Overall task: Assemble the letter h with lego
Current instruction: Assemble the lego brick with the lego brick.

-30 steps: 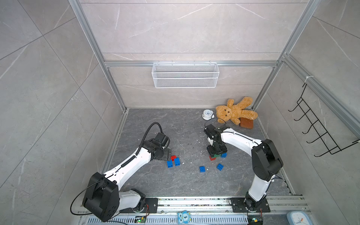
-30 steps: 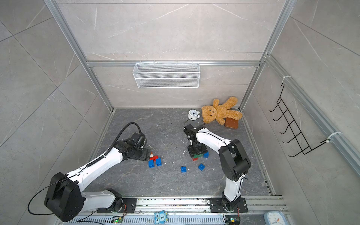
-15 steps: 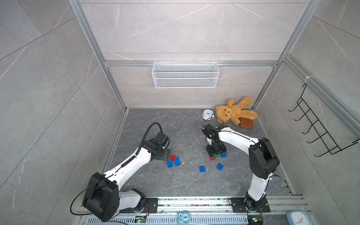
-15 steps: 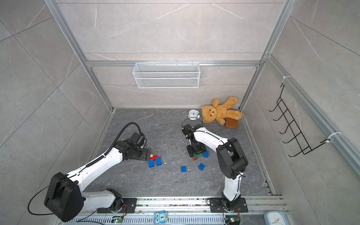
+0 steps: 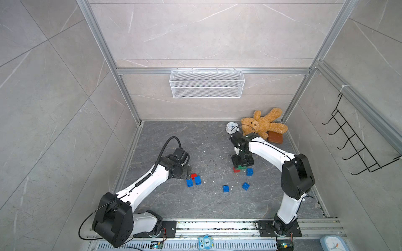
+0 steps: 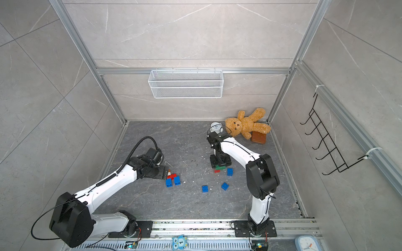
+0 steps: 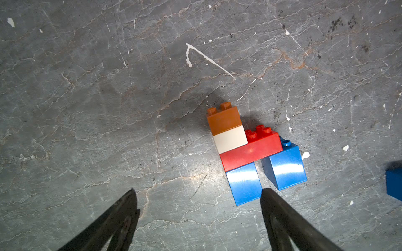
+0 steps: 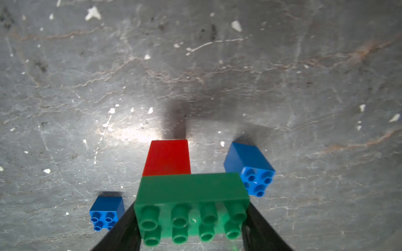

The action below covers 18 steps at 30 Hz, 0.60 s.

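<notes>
In both top views the lego build (image 5: 194, 178) lies lower centre, just beside the left gripper (image 5: 186, 172); loose blue bricks (image 5: 225, 188) dot the open floor (image 5: 206, 143) between the arms. Left wrist view: jaws spread, empty, probably poised to steady the build. Right wrist view: the right gripper (image 8: 191, 208) pinches a green brick (image 8: 191, 189), red brick (image 8: 167, 158) attached; blue bricks flank it closely.

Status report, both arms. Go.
Left gripper open, empty, beside partial build. Right gripper shut on green brick, red brick attached. Loose blue bricks flank it.
</notes>
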Tool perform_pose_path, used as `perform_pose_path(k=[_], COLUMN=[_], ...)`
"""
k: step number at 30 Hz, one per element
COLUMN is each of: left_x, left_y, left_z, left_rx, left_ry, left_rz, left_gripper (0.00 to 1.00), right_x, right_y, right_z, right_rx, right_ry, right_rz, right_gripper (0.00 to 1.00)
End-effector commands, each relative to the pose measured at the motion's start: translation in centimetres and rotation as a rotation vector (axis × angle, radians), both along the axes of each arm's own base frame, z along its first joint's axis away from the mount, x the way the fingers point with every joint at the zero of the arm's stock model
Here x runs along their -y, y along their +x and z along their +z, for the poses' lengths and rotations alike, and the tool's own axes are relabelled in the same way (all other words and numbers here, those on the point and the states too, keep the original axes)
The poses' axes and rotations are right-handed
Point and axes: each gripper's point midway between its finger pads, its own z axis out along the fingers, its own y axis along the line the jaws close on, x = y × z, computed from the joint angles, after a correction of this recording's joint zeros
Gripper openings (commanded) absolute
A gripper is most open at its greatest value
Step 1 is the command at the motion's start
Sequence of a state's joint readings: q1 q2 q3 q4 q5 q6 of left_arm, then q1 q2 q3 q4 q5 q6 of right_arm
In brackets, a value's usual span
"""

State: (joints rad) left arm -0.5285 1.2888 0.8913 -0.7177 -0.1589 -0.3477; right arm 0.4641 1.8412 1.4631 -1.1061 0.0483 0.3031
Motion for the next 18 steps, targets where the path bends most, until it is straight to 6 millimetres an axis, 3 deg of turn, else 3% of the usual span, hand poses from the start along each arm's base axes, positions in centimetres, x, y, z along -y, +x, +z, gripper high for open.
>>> perform_pose_path(k=[1, 18], left_x=[0.1, 0.2], left_y=[0.3, 0.3], left_z=[0.7, 0.7], left_rx=[0.014, 0.012], left_ry=[0.010, 0.008], left_rz=[-0.019, -0.020], left_gripper=[0.90, 0.90], right_x=[1.1, 1.7], right_y=[-0.5, -1.2], right_z=[0.9, -1.8], right_rx=[0.000, -0.044], right_ry=[0.013, -0.019], right_rz=[-0.034, -0.109], right_gripper=[0.00, 0.00])
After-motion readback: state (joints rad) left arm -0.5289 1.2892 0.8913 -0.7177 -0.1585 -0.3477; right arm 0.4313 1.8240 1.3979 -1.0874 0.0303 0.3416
